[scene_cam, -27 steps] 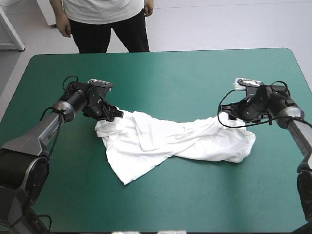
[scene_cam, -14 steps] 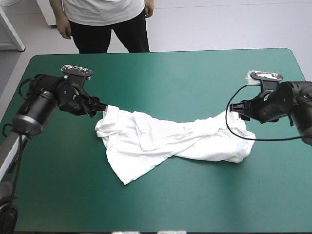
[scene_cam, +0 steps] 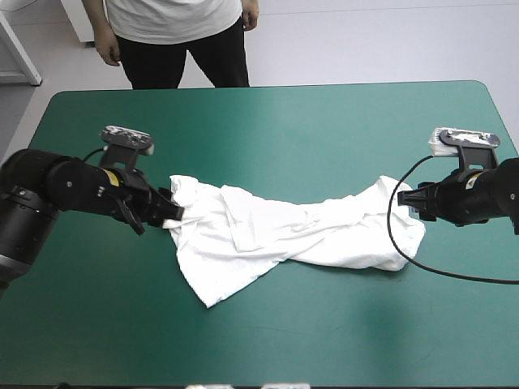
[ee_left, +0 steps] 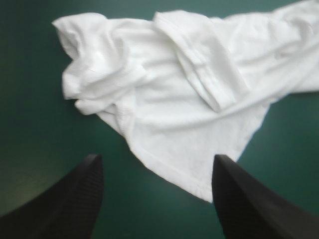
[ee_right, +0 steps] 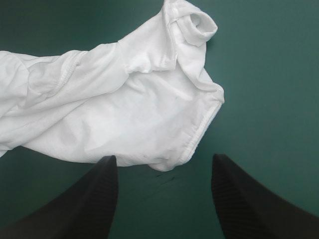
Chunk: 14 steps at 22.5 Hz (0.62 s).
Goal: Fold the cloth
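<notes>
White T-shirt [scene_cam: 284, 235] lies twisted and crumpled across the middle of the teal-green surface [scene_cam: 324, 121], not yet spread flat. Both arms have drawn back outward from where they were a moment ago. The left gripper [scene_cam: 172, 212] is now at the shirt's left end and the right gripper [scene_cam: 412, 201] is just off its right end. Both have their fingers [ee_left: 75, 199] wide apart, holding nothing. I judge fresh grasps must come next. I see nothing else nearby to block me.
</notes>
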Each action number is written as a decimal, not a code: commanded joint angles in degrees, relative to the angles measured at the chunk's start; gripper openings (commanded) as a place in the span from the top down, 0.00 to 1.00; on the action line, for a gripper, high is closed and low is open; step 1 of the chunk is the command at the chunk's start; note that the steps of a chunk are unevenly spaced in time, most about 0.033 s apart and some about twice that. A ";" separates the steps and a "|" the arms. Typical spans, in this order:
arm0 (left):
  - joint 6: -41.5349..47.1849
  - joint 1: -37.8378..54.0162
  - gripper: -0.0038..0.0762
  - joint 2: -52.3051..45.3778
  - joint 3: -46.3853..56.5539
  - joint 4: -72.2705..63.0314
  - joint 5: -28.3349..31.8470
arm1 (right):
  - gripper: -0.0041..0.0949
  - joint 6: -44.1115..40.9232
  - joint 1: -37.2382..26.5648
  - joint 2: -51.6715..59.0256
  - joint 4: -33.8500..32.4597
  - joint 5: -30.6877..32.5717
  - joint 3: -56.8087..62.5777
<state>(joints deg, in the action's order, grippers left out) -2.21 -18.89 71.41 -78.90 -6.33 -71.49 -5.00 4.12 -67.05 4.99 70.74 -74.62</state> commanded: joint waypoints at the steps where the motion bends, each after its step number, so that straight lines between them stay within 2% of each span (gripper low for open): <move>1: -0.33 -10.50 0.38 -1.05 1.51 0.98 -2.29 | 0.41 -0.03 -0.02 1.29 -0.23 -1.48 -1.90; 6: 5.32 -25.71 0.38 3.59 7.63 6.78 -2.29 | 0.41 -0.39 -0.02 1.29 -0.23 -1.22 -1.90; 14: 5.19 -26.65 0.38 8.79 15.77 8.07 2.20 | 0.42 -0.52 -0.02 1.29 -1.91 -0.83 -1.90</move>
<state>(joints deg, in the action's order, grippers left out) 2.55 -45.09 80.53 -63.72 1.31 -70.60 -5.62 4.12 -67.05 4.30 71.45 -74.62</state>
